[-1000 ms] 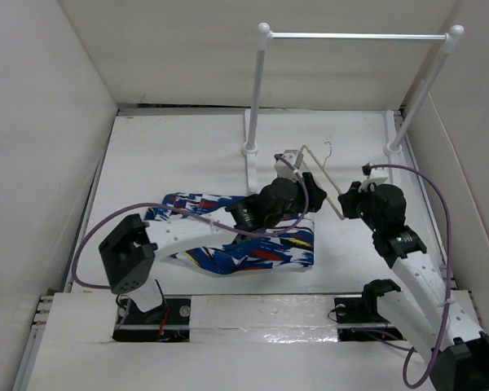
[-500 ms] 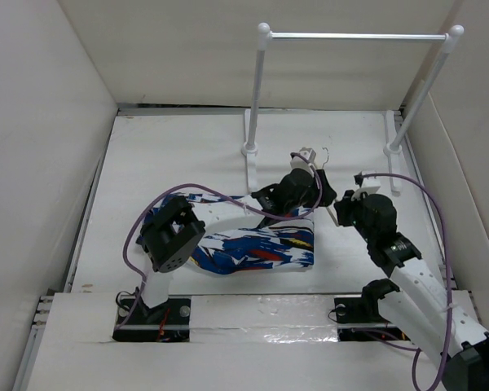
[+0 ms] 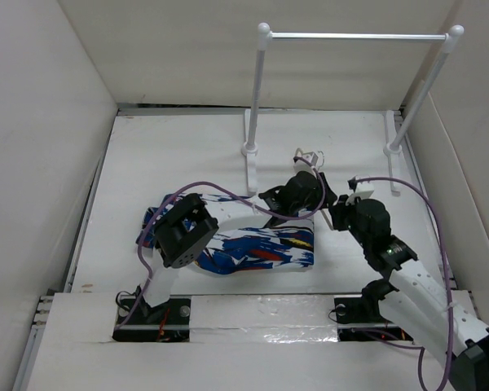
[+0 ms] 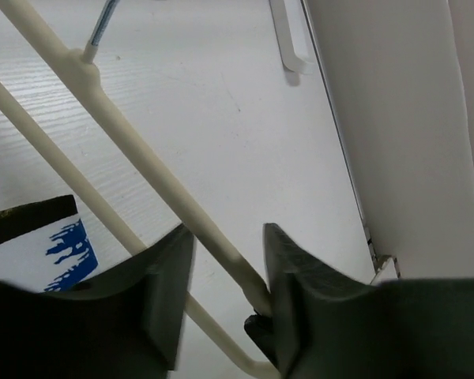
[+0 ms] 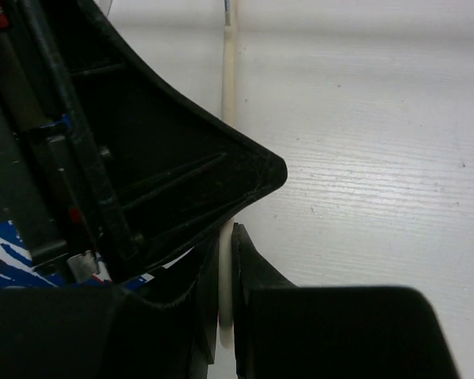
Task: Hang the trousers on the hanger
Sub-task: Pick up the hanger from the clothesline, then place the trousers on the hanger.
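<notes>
The white table [image 3: 171, 155] and the tall rail [image 3: 354, 36] sit unchanged; the trousers [image 3: 257, 248] lie flat and folded near the front edge, not yet threaded; the action is all in the arms. The left arm [image 3: 183, 232] has swung its elbow in over the cloth and pushed its wrist up to the hanger [image 4: 142, 162], which the right arm [image 3: 391, 252] has drawn in beside the trousers' right end. The right gripper [image 5: 225, 246] is pinched tight on the thin cream bar; the left gripper [image 4: 229, 264] straddles the sloping bar, fingers narrow but with a gap showing. Looks like a handover or two-handed steadying before the cloth goes on.
</notes>
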Robot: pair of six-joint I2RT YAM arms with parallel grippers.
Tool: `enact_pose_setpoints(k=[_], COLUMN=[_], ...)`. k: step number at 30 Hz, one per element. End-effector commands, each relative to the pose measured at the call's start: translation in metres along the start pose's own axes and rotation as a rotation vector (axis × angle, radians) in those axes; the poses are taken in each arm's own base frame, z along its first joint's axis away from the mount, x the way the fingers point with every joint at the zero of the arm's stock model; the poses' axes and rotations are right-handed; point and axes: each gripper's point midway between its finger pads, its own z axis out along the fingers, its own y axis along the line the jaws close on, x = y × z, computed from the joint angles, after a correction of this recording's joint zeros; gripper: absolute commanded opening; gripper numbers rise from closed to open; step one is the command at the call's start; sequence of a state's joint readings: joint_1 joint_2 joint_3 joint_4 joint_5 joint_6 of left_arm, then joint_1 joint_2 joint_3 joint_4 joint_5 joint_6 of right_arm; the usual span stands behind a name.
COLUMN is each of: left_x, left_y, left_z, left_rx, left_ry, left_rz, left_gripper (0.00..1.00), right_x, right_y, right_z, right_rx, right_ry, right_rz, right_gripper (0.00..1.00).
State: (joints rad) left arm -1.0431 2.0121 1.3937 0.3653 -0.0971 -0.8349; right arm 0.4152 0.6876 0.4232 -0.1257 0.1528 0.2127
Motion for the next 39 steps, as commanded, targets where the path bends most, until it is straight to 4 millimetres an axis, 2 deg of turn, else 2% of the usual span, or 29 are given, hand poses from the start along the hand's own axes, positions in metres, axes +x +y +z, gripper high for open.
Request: enact_pose_setpoints(k=[1, 3, 4, 6, 7, 10, 12, 14, 15, 17, 18, 19, 20, 21, 22, 23, 24, 25, 26, 27, 34, 39], left_x=[-0.022, -0.019, -0.018, -0.016, -0.013, -0.012, -0.02, -0.018, -0.023, -0.019, -0.022, -0.012, -0.01, -0.007, 0.003, 0.014, 0.014, 0.023, 0.033, 0.036, 0.082, 0.09], left_y=[-0.024, -0.02, -0.02, -0.021, -0.019, -0.017, -0.02, -0.017, -0.021, -0.015, -0.019, -0.016, -0.013, -0.02, -0.015, -0.021, -0.027, -0.024, -0.025, -0.028, -0.001, 0.025], left_z=[0.002, 0.002, 0.001, -0.001, -0.001, -0.008, -0.016, -0.022, -0.027, -0.034, -0.041, -0.046, -0.049, -0.057, -0.061, -0.068, -0.076, -0.082, -0.089, -0.09, -0.095, -0.094], left_rx=[0.063, 0.057, 0.063, 0.078, 0.074, 0.083, 0.109, 0.116, 0.125, 0.127, 0.145, 0.151, 0.15, 0.171, 0.171, 0.189, 0.207, 0.223, 0.24, 0.246, 0.201, 0.11], left_ry=[-0.058, -0.051, -0.052, -0.043, -0.036, -0.039, -0.059, -0.062, -0.073, -0.071, -0.08, -0.068, -0.066, -0.065, -0.057, -0.047, -0.059, -0.06, -0.054, -0.048, -0.036, -0.094], left_rz=[-0.033, -0.035, -0.039, -0.05, -0.049, -0.047, -0.061, -0.059, -0.059, -0.06, -0.065, -0.064, -0.073, -0.075, -0.076, -0.076, -0.103, -0.114, -0.144, -0.156, -0.245, -0.269], left_gripper=[0.31, 0.22, 0.12, 0.01, 0.0, 0.0, 0.0, 0.0, 0.0, 0.0, 0.0, 0.0, 0.0, 0.0, 0.0, 0.0, 0.0, 0.0, 0.0, 0.0, 0.0, 0.0], right_x=[-0.006, 0.0, 0.002, 0.007, 0.007, 0.002, 0.0, -0.01, -0.016, -0.029, -0.029, -0.041, -0.045, -0.049, -0.048, -0.047, -0.043, -0.038, -0.029, -0.026, 0.007, 0.024], right_y=[0.005, 0.012, 0.012, 0.013, 0.016, 0.022, 0.027, 0.027, 0.027, 0.027, 0.025, 0.024, 0.023, 0.024, 0.028, 0.03, 0.031, 0.033, 0.034, 0.034, 0.043, 0.044], right_z=[0.0, -0.001, -0.002, -0.006, -0.009, -0.019, -0.026, -0.035, -0.041, -0.052, -0.057, -0.064, -0.069, -0.071, -0.072, -0.072, -0.068, -0.066, -0.06, -0.057, -0.033, -0.021], right_rx=[-0.004, -0.026, -0.022, -0.019, -0.027, -0.067, -0.092, -0.1, -0.103, -0.107, -0.101, -0.096, -0.099, -0.105, -0.129, -0.14, -0.145, -0.151, -0.149, -0.145, -0.188, -0.188], right_ry=[-0.044, -0.028, -0.02, 0.002, 0.003, -0.023, -0.032, -0.063, -0.072, -0.107, -0.099, -0.125, -0.144, -0.16, -0.155, -0.153, -0.133, -0.115, -0.08, -0.069, 0.012, 0.038], right_rz=[0.014, 0.004, 0.002, -0.002, -0.006, 0.009, 0.021, 0.035, 0.037, 0.041, 0.039, 0.046, 0.054, 0.055, 0.05, 0.049, 0.044, 0.04, 0.043, 0.042, 0.042, 0.062], right_gripper=[0.0, 0.04, 0.13, 0.23, 0.35, 0.54, 0.58, 0.61, 0.61, 0.61, 0.61, 0.58, 0.54, 0.46, 0.25, 0.17, 0.11, 0.04, 0.01, 0.01, 0.01, 0.01])
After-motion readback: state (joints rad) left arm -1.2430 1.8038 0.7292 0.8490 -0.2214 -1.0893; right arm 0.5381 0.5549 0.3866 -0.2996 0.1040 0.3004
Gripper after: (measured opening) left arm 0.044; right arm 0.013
